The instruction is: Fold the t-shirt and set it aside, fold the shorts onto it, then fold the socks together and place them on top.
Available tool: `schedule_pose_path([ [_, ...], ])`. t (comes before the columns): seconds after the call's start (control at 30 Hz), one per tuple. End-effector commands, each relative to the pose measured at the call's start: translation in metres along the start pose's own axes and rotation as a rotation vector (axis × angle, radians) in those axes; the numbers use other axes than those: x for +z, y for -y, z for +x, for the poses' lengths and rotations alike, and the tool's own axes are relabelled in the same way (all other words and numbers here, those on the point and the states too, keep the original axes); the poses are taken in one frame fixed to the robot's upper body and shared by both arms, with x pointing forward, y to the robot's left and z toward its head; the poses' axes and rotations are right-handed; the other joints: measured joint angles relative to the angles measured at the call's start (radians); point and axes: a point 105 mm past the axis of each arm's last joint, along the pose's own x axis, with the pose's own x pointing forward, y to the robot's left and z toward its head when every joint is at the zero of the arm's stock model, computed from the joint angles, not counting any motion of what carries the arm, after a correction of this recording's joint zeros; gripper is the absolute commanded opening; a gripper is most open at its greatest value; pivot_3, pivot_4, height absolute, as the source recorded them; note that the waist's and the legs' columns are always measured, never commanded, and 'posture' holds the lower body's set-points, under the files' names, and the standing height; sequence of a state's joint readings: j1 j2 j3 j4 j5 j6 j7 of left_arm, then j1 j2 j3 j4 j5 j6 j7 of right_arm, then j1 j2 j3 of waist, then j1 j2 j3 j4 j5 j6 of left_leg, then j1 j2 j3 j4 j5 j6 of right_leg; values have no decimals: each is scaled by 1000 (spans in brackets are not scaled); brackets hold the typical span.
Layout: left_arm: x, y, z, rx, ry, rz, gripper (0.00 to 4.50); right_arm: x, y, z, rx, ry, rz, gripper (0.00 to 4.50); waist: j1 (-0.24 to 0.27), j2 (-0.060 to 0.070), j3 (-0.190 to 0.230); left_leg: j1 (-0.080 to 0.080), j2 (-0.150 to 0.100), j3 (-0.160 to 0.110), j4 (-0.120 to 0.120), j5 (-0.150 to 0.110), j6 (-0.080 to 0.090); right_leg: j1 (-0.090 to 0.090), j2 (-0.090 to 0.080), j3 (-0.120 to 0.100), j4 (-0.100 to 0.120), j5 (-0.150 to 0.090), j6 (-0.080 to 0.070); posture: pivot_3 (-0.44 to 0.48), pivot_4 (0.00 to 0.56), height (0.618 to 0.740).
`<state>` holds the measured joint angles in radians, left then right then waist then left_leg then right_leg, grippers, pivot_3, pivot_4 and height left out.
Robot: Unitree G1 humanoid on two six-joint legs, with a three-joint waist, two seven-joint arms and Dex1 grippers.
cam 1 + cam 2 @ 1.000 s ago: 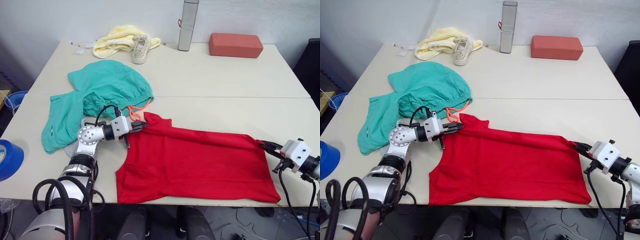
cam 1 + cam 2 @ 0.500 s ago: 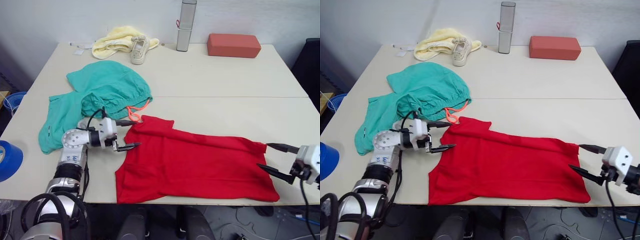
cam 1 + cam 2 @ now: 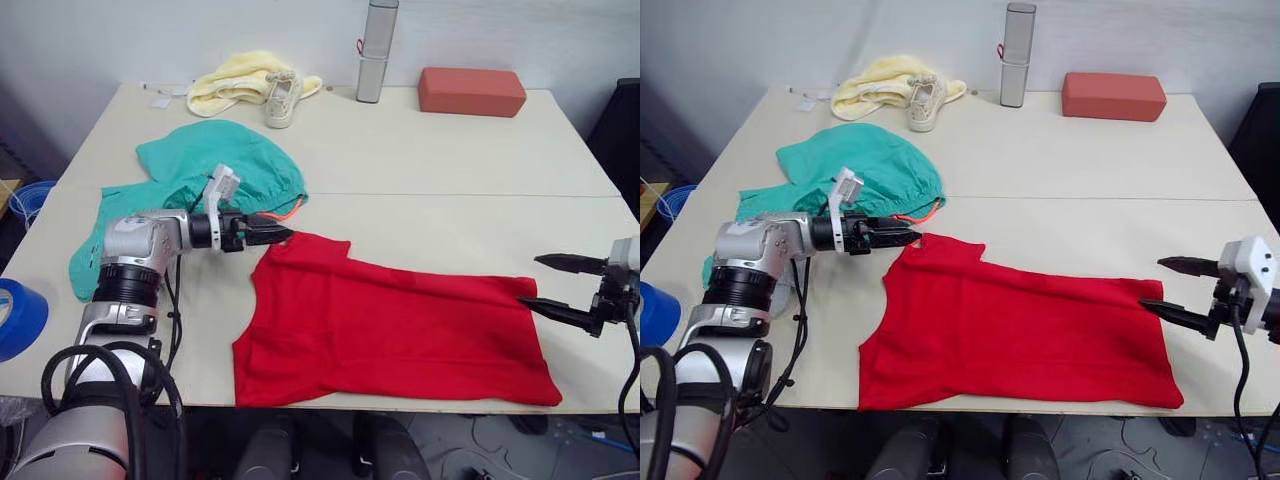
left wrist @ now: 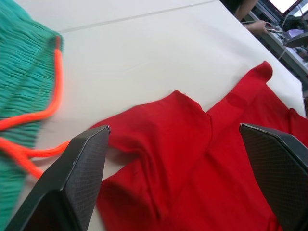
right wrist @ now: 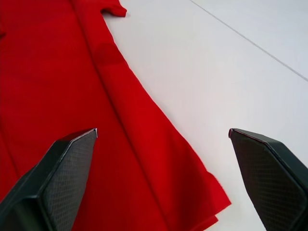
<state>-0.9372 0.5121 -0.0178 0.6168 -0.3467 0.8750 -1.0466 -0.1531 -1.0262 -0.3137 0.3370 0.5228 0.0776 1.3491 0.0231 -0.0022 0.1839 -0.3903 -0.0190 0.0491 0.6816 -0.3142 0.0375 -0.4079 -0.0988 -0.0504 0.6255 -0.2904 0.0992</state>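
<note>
Flat red cotton t-shirt [image 3: 390,330] between two spread, empty grippers, left [image 3: 272,235] and right [image 3: 560,285], beside gathered teal shorts [image 3: 215,175].

Probably a lab or test room: plain pale table [image 3: 420,160] against bare wall [image 3: 120,40], tape roll [image 3: 18,318], loose cables below.

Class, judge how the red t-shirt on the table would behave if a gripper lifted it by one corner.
The t-shirt would probably droop limply: it lies flat with soft creases. It looks light, being thin cloth. It seems unlikely to slip from the open left gripper once pinched.
</note>
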Motion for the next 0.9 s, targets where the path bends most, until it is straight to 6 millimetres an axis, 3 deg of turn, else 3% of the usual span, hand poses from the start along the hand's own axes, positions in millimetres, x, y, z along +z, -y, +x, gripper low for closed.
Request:
schedule_pose_path([
  [0.03, 5, -8, 4, 70, -34, -42, 4500, 2, -1, 5, 15, 1, 3, 4460, 0, 0, 0, 0, 0, 1, 0, 0, 0, 0, 0, 0, 0, 0, 0, 0, 150, 740],
  [0.43, 11, -1, 21, 50, -116, -208, 4500, -1, -3, 8, 19, -7, 28, 4460, 0, 0, 0, 0, 0, 3, 0, 0, 0, -2, 0, -1, 1, 0, 1, 0, 150, 740],
  [0.9, 12, -8, 11, 109, -166, -213, 4500, -4, -7, 9, 15, 1, 42, 4460, 0, -1, 0, 0, 0, 4, 0, 0, -1, -2, 0, -1, 2, 0, 1, 0, 150, 740],
])
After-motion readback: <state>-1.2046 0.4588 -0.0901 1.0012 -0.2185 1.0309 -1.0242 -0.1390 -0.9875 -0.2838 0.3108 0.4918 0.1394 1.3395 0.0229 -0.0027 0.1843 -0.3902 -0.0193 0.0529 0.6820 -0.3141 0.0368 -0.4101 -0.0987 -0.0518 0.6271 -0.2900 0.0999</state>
